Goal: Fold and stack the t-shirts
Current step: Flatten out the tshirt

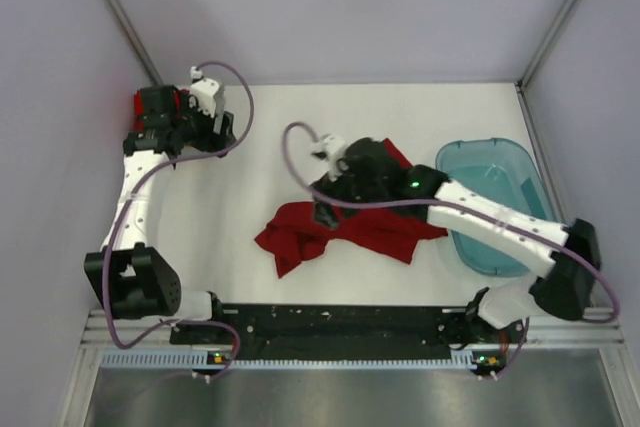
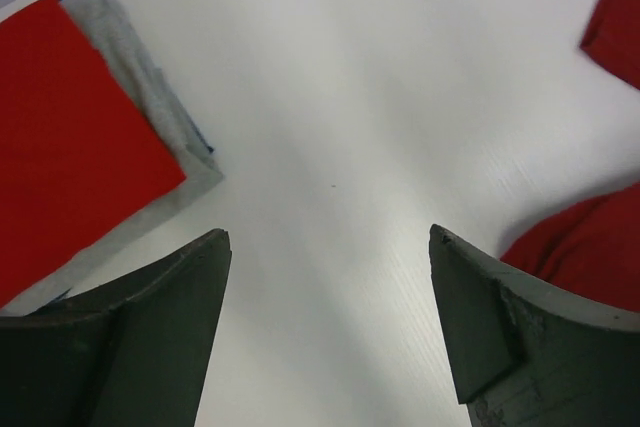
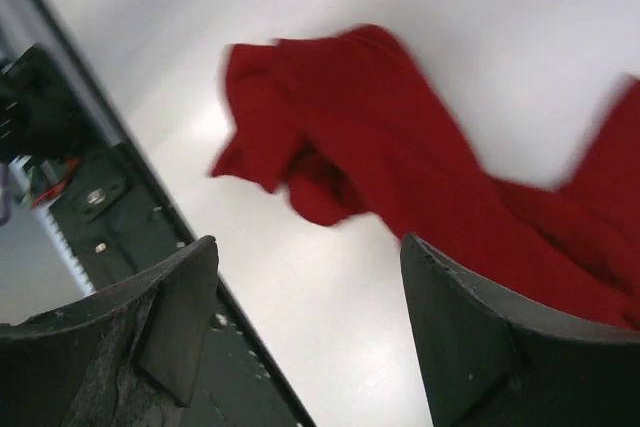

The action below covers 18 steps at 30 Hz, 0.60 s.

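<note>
Just left of the tub (image 1: 490, 187), near its front corner: a dark red shirt (image 1: 340, 232), unfolded and crumpled on the table (image 1: 420, 117). Partly hidden under the right arm, one sleeve end pointing away from the tub.

Well apart from the tub, at the far left corner of the table: a bright red shirt (image 2: 70, 137), folded flat, lying on top of a folded grey shirt (image 2: 160, 137) (only a strip of grey showing along its edge).

Above the dark red shirt, on the side away from the tub: the right gripper (image 3: 307, 242), fingers spread wide, holding nothing. Blurred cloth in the right wrist view, but no contact, the gripper well above it.

Beside the folded pile, far from the tub: the left gripper (image 2: 328, 235), fingers spread wide too, only bare table between the tips.
</note>
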Motion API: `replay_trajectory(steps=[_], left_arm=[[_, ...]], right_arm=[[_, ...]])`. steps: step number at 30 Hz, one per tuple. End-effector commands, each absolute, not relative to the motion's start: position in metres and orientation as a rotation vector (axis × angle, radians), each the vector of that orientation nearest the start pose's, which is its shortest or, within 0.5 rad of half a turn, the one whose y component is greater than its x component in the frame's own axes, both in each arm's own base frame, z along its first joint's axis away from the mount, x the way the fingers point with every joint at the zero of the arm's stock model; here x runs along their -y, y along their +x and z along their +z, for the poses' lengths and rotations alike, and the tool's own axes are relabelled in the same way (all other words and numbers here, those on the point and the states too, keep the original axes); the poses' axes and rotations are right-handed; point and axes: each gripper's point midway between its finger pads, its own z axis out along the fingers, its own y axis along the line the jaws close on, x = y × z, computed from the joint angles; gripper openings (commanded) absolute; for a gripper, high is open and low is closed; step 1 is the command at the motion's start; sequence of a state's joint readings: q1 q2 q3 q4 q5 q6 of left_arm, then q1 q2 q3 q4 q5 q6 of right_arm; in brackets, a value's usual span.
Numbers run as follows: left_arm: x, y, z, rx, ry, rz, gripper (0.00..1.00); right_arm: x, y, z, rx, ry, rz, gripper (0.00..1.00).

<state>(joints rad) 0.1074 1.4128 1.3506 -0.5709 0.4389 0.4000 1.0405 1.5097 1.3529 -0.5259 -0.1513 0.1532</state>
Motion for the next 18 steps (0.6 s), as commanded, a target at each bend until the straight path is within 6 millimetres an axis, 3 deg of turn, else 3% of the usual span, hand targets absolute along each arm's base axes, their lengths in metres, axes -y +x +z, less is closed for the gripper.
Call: replay_trajectory(steps=[1,5,8,12,18], left_arm=[[0.091,0.354,0.225,-2.079,0.827,-0.453,0.81],[0.142,0.297,0.174,-2.159,1.156,-0.508,0.83],[0.167,0.267,0.146,-2.150,1.315,-0.549,0.99],[0.181,0.244,0.118,-2.170,1.471,-0.539,0.99],[0.166,0.238,0.077,-2.247,1.538,-0.431,0.96]], right_arm=[[-0.278,0.232,0.200,-2.257,-0.600,0.644,0.72],[-0.203,0.259,0.162,-2.354,-0.336,0.489,0.71],[-0.165,0.275,0.139,-2.412,-0.211,0.395,0.71],[-0.160,0.291,0.113,-2.495,-0.234,0.320,0.72],[-0.138,0.309,0.063,-2.642,-0.175,0.142,0.73]])
